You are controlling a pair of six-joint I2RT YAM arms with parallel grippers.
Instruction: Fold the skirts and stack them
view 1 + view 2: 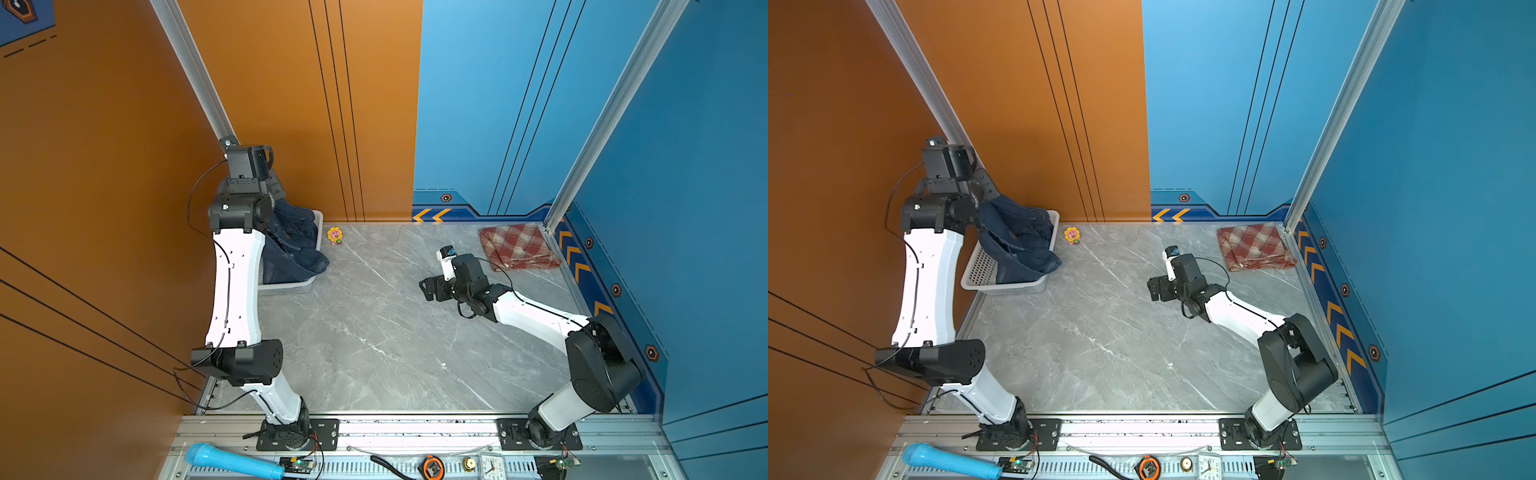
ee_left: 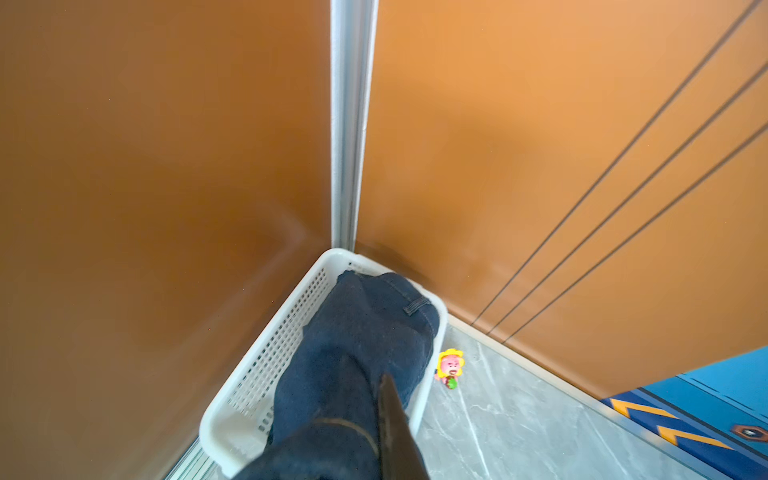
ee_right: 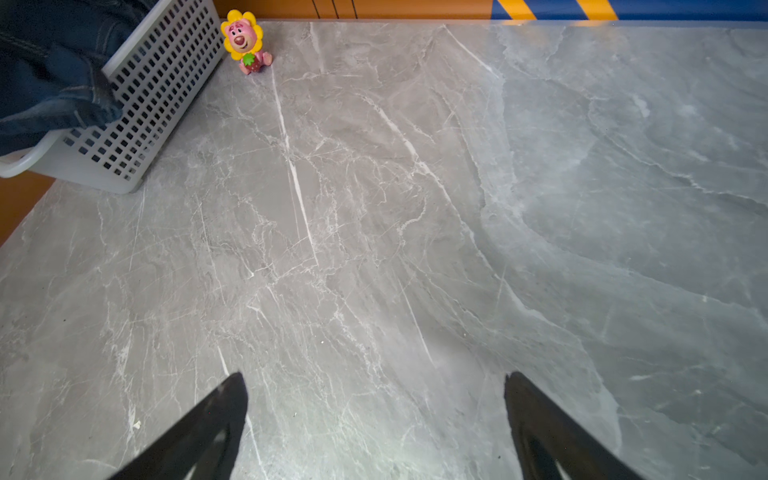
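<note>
My left jaws grip a denim skirt [image 2: 365, 340] trailing into the basket [image 1: 984, 270], right jaws wide and empty; lifting could drag along the other denim skirt [image 1: 1027, 264], which I can't clearly separate, or tip the basket.

Bright, even light, soft shadows on the table [image 3: 374, 208] (bluish sheen across its far side), wrist views slightly soft.

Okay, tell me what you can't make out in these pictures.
- Denim skirts in the basket: one tangled heap in every view; how many, unclear.
- Left gripper: one finger shows in the left wrist view; denim buries the other.
- Clock: cut off by the bottom edge in both top views.
</note>
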